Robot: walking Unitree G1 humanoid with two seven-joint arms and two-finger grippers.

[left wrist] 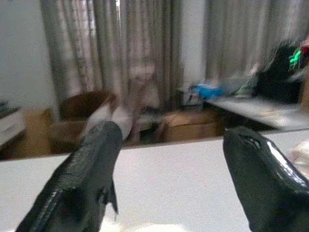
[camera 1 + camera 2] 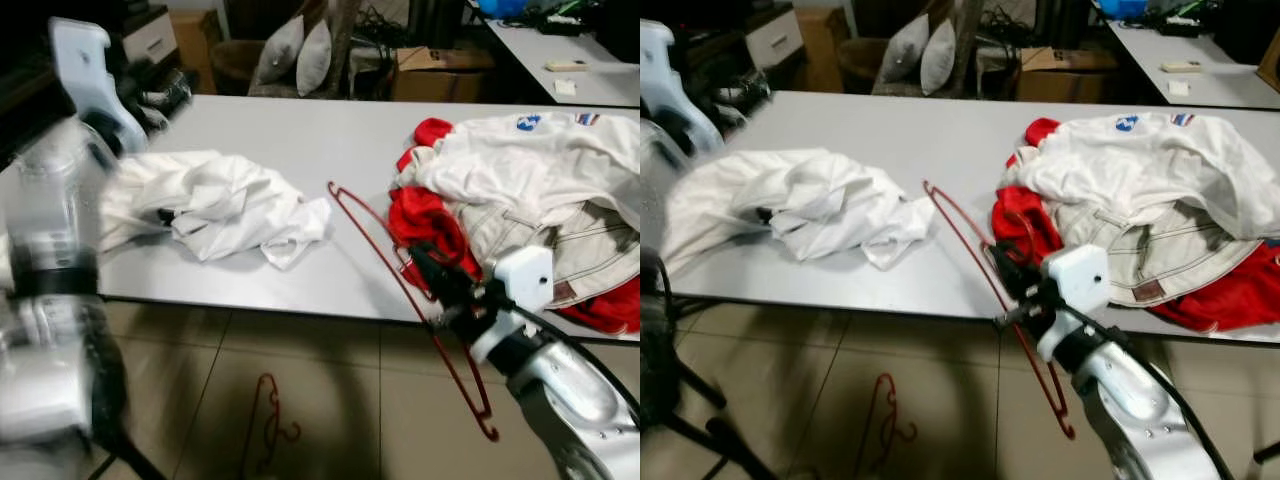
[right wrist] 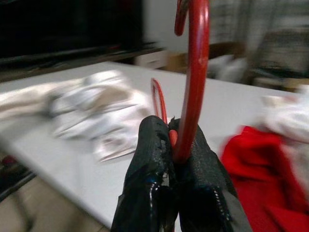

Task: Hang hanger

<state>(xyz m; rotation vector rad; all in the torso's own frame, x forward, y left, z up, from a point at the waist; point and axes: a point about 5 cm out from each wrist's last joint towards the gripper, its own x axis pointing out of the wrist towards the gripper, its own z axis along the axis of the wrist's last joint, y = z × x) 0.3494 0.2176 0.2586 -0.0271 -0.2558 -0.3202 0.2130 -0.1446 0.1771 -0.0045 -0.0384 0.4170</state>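
Right gripper (image 2: 432, 272) pinches the red hanger (image 2: 400, 290) at the grey table's (image 2: 300, 140) front edge, beside red and white clothes (image 2: 520, 190). Left wrist view: left gripper (image 1: 169, 179), fingers spread apart over the tabletop. Right wrist view: black fingers (image 3: 149, 159) clamped on the hanger's wire.

A crumpled white garment (image 2: 215, 208) is spread on the left of the grey bench (image 2: 310, 140). A heap of white, cream and red clothes (image 2: 530, 200) is piled on its right. A red hanger (image 2: 268, 420) is seen lying on the tiled floor (image 2: 330, 400).
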